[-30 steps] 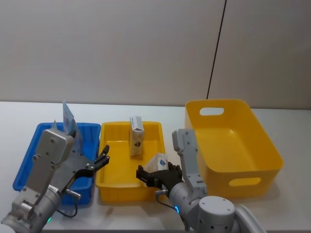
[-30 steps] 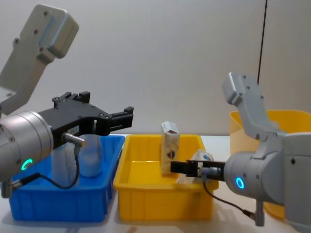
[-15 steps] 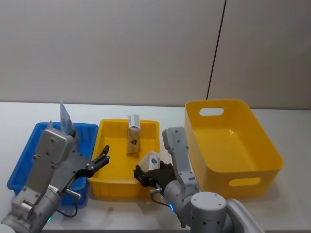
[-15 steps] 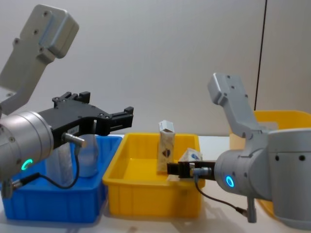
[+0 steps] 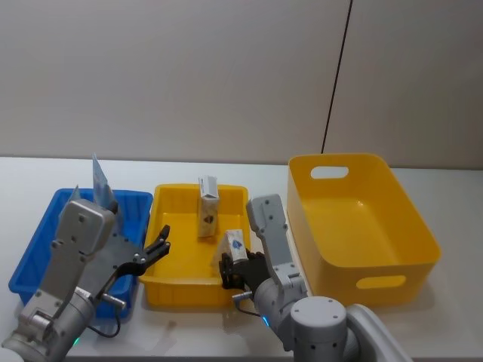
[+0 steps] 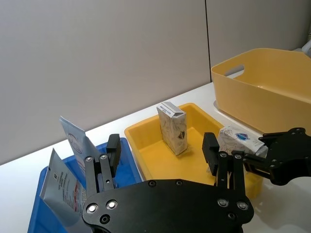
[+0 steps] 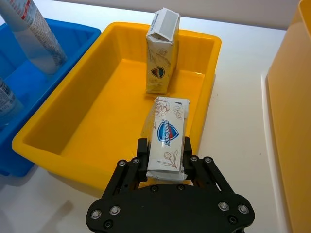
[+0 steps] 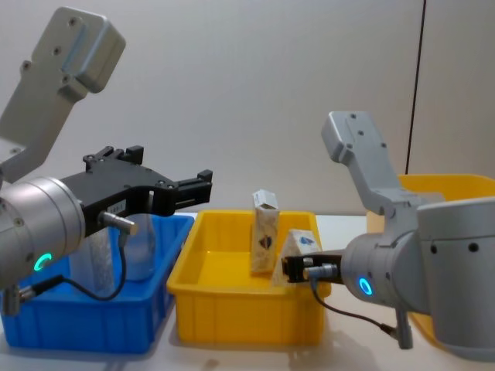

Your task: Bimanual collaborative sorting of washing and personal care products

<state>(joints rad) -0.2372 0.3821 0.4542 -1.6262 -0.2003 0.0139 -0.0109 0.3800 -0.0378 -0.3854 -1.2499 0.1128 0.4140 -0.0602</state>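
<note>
A cream carton [image 7: 167, 130] is clamped by its near end in the closed right gripper [image 7: 165, 151]. Its long axis is pointed forward and somewhat upward, away from the robot, over the near right part of the shallow yellow tray [image 7: 57, 148]. A 2nd carton [image 7: 161, 57] is seen upright by the tray's far wall, straight ahead of the held carton. The left gripper [image 5: 161, 241] is held wide open and empty (above the tray's left rim), beside the blue bin [image 5: 34, 256] where 2 tubes [image 5: 102, 181] stand. The grasp is judged to be the right arm's, the tray floor lying just below and ahead
</note>
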